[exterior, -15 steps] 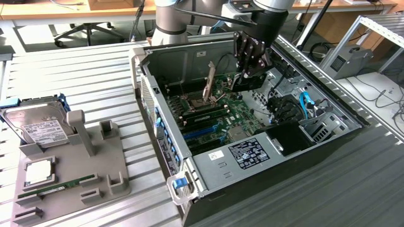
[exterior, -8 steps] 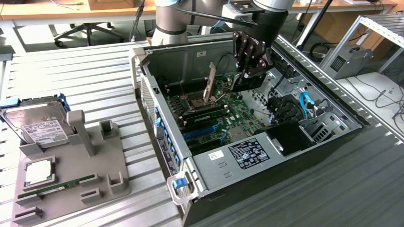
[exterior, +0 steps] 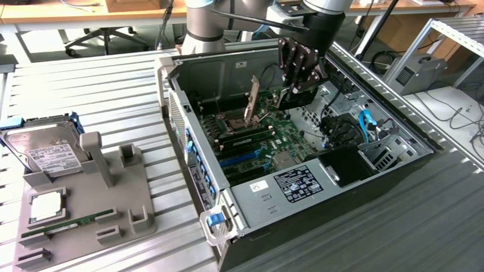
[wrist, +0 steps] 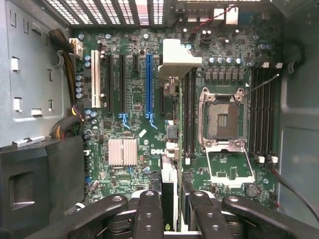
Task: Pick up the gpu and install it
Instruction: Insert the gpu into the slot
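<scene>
Holding the gpu (exterior: pixel 295 97) edge-on between its fingers, your gripper (exterior: pixel 300 85) hangs inside the case (exterior: pixel 250 195) above the motherboard (wrist: pixel 134 99); pickup looks done, seating remains.

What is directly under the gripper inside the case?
The gripper holds the gpu edge-on above the motherboard, with its expansion slots and open CPU socket visible below. The card hides the board strip right beneath it.

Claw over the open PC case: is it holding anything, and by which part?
Yes. The claw is shut on the gpu, gripping the card by its upper edge so it hangs edge-down above the motherboard.
</scene>
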You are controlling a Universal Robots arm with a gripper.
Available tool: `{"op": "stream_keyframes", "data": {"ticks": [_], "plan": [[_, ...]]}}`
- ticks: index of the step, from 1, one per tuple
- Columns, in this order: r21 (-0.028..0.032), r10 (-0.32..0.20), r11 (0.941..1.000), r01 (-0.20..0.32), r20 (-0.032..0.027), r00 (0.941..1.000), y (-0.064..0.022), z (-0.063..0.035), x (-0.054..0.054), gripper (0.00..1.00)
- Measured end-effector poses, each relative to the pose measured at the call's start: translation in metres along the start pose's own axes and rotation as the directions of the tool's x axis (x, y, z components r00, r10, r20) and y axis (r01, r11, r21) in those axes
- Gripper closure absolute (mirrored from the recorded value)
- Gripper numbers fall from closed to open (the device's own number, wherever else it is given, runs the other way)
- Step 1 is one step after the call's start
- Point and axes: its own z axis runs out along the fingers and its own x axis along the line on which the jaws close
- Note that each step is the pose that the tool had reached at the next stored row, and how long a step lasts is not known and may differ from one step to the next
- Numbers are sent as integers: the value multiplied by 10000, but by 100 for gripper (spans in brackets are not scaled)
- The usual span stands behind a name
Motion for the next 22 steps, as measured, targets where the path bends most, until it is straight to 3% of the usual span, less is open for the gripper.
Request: {"op": "stream_keyframes", "data": {"ticks": [16, 19, 22], "plan": [[5, -791, 9969, 791, -13, 9969, -1, 0, -12, 74], [5, -684, 9977, 684, -9, 9977, 0, 0, -12, 74], [1, -164, 9999, 164, -1, 9999, -1, 1, -17, 74]]}}
